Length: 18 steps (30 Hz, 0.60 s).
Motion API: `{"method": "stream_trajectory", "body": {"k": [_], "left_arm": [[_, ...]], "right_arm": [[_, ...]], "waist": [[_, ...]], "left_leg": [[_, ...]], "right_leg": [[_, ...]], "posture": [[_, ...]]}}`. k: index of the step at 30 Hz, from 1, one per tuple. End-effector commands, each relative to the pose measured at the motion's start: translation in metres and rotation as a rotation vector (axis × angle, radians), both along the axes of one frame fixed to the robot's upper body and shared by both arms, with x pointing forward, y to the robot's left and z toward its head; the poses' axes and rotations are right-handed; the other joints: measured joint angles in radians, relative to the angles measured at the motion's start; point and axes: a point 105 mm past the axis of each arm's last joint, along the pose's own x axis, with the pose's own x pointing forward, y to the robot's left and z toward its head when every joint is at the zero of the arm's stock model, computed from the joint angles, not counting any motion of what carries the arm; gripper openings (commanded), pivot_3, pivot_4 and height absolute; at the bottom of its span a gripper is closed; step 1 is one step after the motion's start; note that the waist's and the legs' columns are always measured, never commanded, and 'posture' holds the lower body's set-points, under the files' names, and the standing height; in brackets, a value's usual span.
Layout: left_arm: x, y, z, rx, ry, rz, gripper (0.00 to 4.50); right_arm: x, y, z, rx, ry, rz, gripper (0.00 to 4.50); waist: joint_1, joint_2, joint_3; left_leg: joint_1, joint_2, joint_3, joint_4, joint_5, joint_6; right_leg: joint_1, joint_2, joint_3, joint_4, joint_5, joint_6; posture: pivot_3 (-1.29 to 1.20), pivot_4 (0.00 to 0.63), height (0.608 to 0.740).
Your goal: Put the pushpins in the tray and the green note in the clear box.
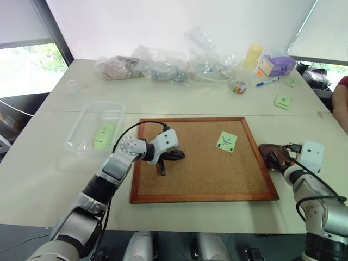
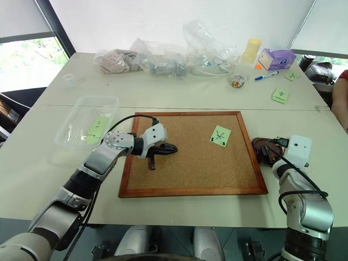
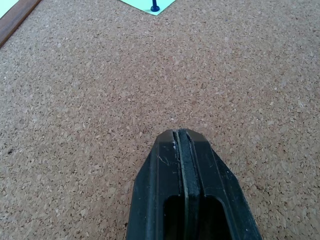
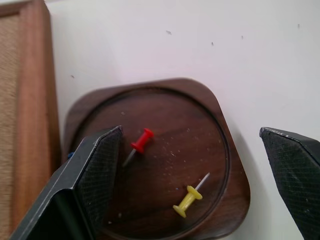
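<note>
The green note [image 1: 227,142] with a black scribble lies on the cork board's right part, and a dark pin [image 3: 155,7] stands in its edge. My left gripper [image 1: 181,155] is shut on nothing and hovers over the board's left-middle, well left of the note. The dark brown tray [image 4: 227,125] sits just right of the board and holds a red pushpin [image 4: 141,141] and a yellow pushpin [image 4: 187,200]. My right gripper [image 4: 190,135] hangs open above the tray, its fingers [image 4: 95,175] on either side of the pins. The clear box [image 1: 81,122] stands left of the board with another green note [image 1: 103,136] inside.
The wood-framed cork board [image 1: 201,198] takes up the table's middle. Clear plastic bags [image 1: 163,65], a yellow cup [image 1: 253,54], a purple box [image 1: 277,64], a glass bowl [image 1: 237,87], a marker [image 1: 267,82] and small green notes [image 1: 283,101] line the back. A person [image 1: 342,103] is at the right edge.
</note>
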Motion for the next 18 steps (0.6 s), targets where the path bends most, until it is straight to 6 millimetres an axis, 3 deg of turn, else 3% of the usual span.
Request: {"method": "stream_trajectory", "body": {"k": [1, 7, 13, 18], "left_arm": [[-0.003, -0.002, -0.006, 0.014, 0.008, -0.004, 0.0], [-0.004, -0.002, -0.007, 0.017, 0.009, -0.008, 0.0], [-0.005, 0.003, -0.007, 0.024, 0.013, -0.011, 0.0], [-0.003, 0.005, -0.006, 0.026, 0.013, -0.007, 0.0]], "right_arm": [[-0.001, 0.006, 0.047, -0.144, -0.183, 0.041, 4.46], [0.001, 0.016, 0.048, -0.149, -0.208, 0.097, 4.46], [0.002, 0.088, 0.023, -0.06, -0.136, 0.466, 4.46], [0.007, 0.099, 0.012, -0.081, -0.121, 0.512, 4.46]], "waist": [[0.0, 0.0, 0.0], [0.0, 0.0, 0.0], [-0.003, 0.0, 0.0], [-0.003, 0.0, 0.0]], "left_leg": [[0.0, 0.0, 0.0, 0.0, 0.0, 0.0], [0.0, 0.0, 0.0, 0.0, 0.0, 0.0], [0.0, 0.0, 0.0, 0.0, 0.0, 0.0], [0.0, 0.0, 0.0, 0.0, 0.0, 0.0]], "right_leg": [[0.0, 0.0, 0.0, 0.0, 0.0, 0.0], [0.0, 0.0, 0.0, 0.0, 0.0, 0.0], [0.0, 0.0, 0.0, 0.0, 0.0, 0.0], [0.0, 0.0, 0.0, -0.001, 0.0, 0.0]], "posture": [[0.0, 0.15, 0.737], [0.0, 0.15, 0.737], [0.0, 0.15, 0.737], [0.0, 0.15, 0.737]]}}
